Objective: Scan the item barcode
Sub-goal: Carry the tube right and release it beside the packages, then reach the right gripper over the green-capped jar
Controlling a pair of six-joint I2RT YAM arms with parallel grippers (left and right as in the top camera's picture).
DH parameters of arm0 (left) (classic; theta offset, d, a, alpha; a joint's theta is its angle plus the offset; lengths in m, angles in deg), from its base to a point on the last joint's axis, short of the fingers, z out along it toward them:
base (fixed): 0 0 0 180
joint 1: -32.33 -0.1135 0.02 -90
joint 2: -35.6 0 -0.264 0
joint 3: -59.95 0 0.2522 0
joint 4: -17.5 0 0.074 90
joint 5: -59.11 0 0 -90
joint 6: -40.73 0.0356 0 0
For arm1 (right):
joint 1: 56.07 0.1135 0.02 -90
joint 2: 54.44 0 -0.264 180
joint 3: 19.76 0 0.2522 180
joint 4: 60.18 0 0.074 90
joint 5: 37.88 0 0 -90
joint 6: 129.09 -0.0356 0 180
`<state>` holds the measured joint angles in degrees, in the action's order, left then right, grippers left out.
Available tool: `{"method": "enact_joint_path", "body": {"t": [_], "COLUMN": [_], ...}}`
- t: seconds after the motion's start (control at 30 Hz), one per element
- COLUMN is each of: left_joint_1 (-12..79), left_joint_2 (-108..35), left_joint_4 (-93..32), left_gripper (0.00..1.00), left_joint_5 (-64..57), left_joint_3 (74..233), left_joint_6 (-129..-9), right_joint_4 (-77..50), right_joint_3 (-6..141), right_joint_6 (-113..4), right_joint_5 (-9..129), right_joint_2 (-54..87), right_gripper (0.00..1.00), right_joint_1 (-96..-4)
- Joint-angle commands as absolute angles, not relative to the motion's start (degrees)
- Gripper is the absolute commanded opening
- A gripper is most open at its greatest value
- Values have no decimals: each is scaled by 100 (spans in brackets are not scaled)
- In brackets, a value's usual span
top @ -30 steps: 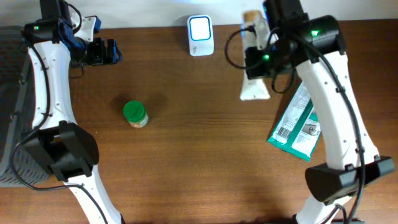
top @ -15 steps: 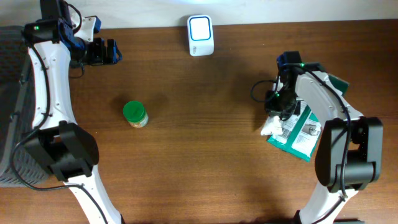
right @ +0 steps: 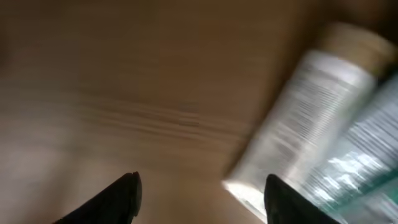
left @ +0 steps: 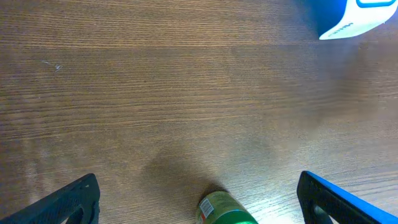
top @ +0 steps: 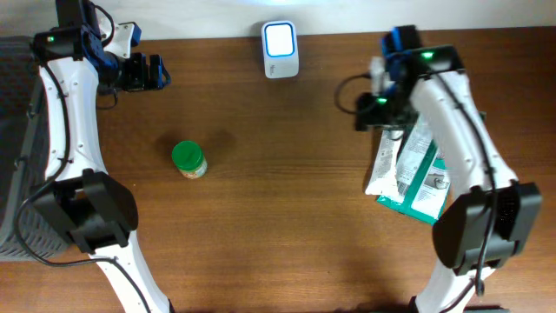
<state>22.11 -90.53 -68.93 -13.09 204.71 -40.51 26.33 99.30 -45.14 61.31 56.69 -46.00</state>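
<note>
Though ungripped, white tube (top: 385, 167) flat just beside right end effector (right: 202, 186).

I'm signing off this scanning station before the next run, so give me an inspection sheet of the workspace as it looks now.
Surface: brown wooden table, no spills seen.
Job's things: white scanner at the far edge; white tube lying flat, overlapping a green packet; green-lidded jar alone, left of centre.
Clutter: nothing seen.
Pincers: left pincer open, empty; right pincer open, empty, near the tube's far end.
Cables: black cable looping beside the right arm.
Surroundings: grey basket at the left edge.
</note>
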Motion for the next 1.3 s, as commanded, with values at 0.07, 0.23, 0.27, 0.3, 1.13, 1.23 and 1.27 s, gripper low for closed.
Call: {"method": "enact_joint_path", "body": {"t": [0.07, 0.23, 0.27, 0.3, 1.13, 1.23, 1.27], "left_joint_1": [2192, 2192, 2192, 2192, 2192, 2192, 2192], "left_joint_2": [-9018, -9018, -9018, -9018, -9018, -9018, -9018], "left_joint_4": [-6888, -6890, -6890, -6890, -6899, -6901, -6901], "left_gripper": [99, 99, 99, 99, 99, 99, 99], "left_joint_5": [-1228, -1228, -1228, -1228, -1228, -1228, -1228], "left_joint_3": [20569, 20569, 20569, 20569, 20569, 20569, 20569], "left_joint_6": [-4099, -4099, -4099, -4099, -4099, -4099, -4099], "right_joint_4": [1433, 78, -230, -475, -2486, -2582, -2652], "right_joint_3": [10015, 10013, 10013, 10013, 10020, 10020, 10020], "right_joint_6": [-4511, -4511, -4509, -4507, -3392, -3392, -3394], "right_joint_5": [6682, 6675, 6678, 6710, 6975, 6966, 6968], "right_joint_2": [5704, 6034, 6165, 6303, 7861, 8032, 8034], "right_gripper": [86, 98, 98, 98, 98, 98, 95], "right_joint_1": [-3221, -2272, -2098, -1969, -845, -845, -845]}}
